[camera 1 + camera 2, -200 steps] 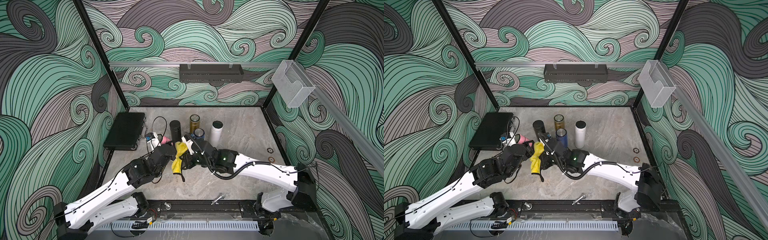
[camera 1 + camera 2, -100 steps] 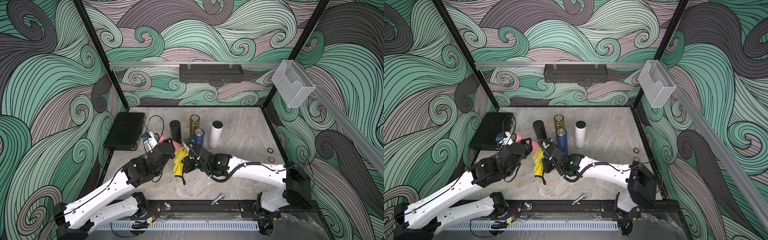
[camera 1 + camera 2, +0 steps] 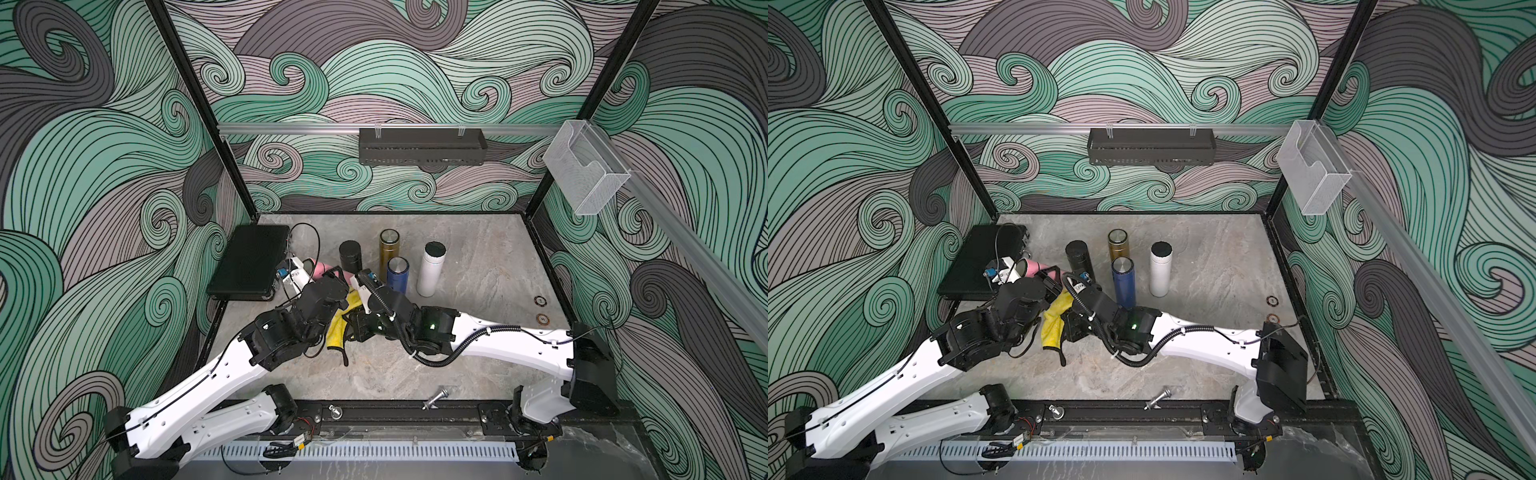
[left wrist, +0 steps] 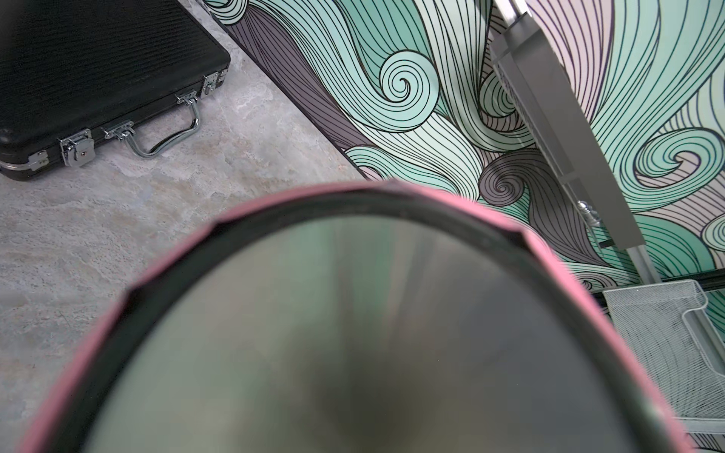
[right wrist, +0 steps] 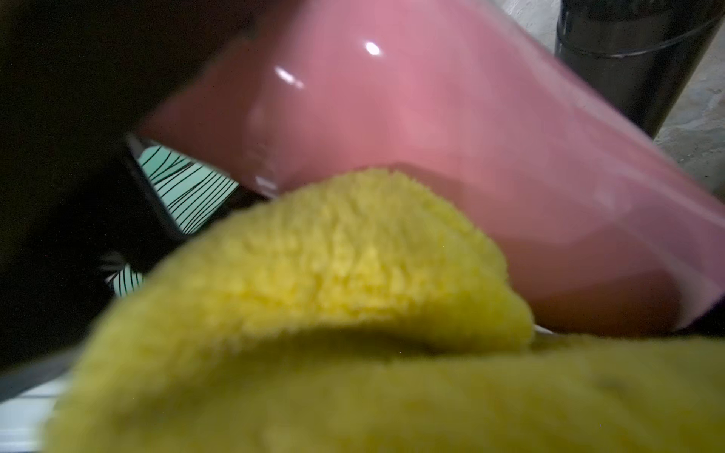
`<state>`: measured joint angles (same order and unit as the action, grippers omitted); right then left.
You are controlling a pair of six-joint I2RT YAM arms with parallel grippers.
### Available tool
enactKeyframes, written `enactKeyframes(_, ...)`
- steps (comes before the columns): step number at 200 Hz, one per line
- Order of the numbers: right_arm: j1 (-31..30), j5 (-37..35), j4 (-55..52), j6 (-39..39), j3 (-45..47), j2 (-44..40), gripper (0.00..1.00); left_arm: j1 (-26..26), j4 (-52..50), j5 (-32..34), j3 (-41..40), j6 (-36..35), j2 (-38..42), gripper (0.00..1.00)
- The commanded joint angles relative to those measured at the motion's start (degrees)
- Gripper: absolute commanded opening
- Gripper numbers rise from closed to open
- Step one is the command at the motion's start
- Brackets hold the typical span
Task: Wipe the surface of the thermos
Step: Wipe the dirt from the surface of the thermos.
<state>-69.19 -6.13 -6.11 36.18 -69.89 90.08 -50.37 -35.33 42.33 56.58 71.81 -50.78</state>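
Observation:
A pink thermos [image 3: 319,269] hangs tilted above the table at the left, and my left gripper [image 3: 332,277] is shut round its body. Its steel base with a pink rim [image 4: 353,333] fills the left wrist view and hides the fingers. My right gripper [image 3: 351,326] is shut on a yellow cloth [image 3: 337,328], which hangs down between the two arms. In the right wrist view the folded cloth [image 5: 333,294] presses against the glossy side of the thermos [image 5: 431,137], and the cloth covers the fingers.
Black [image 3: 350,257], bronze [image 3: 389,249], blue [image 3: 397,274] and white [image 3: 432,270] thermoses stand upright just behind the grippers. A black case [image 3: 251,262] lies at the left wall. Two small rings [image 3: 540,309] lie at the right, and a bolt [image 3: 436,397] near the front rail.
My right arm has shifted left and slightly towards the front, sliding the yellow cloth along the pink thermos. The left arm has lifted and tilted the thermos a little.

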Motion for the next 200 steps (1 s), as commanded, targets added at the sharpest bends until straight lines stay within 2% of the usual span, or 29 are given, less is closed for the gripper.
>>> enactKeyframes(1, 0.5, -1.79, 1.01, 2.14, 0.69, 1.76, 0.0, 0.44, 2.64, 0.48, 2.51, 0.4, 0.92, 0.0)
enactKeyframes(49, 0.54, 1.14, -2.62, 2.74, 5.42, -0.82, 0.0, 1.74, 1.67, -0.32, 1.59, -4.35, 1.94, 0.0)
enactKeyframes(70, 0.52, 1.13, -8.58, 0.3, 4.15, -1.24, 0.0, 1.77, 1.89, -2.89, 1.7, -10.53, 1.29, 0.0)
enactKeyframes(96, 0.54, -0.25, -19.44, -6.79, 0.31, 0.75, 0.0, 1.77, 0.03, -6.56, 1.88, -18.53, -0.22, 0.0)
enactKeyframes(114, 0.88, -1.77, -26.39, -7.66, -2.68, 1.46, 0.0, 1.77, -0.83, -7.18, 0.33, -21.29, 0.12, 0.0)
enactKeyframes(130, 1.73, 2.1, -22.97, -7.93, 0.27, -1.9, 0.0, 1.77, -1.22, -8.35, -1.14, -23.35, 2.06, 0.0)
enactKeyframes(149, 2.89, 5.05, -18.35, -6.42, 4.78, -7.1, 0.0, 1.77, 0.0, -13.15, -2.6, -29.77, 5.79, 0.0)
enactKeyframes(171, 4.43, 12.4, -21.27, -9.19, 4.61, -9.1, 0.0, 1.77, 3.11, -16.22, -5.15, -37.46, 10.43, 0.0)
enactKeyframes(200, 6.85, 15.04, -24.25, -10.25, 5.87, -12.25, 0.0, 1.77, 3.65, -16.13, -7.64, -43.95, 14.05, 0.0)
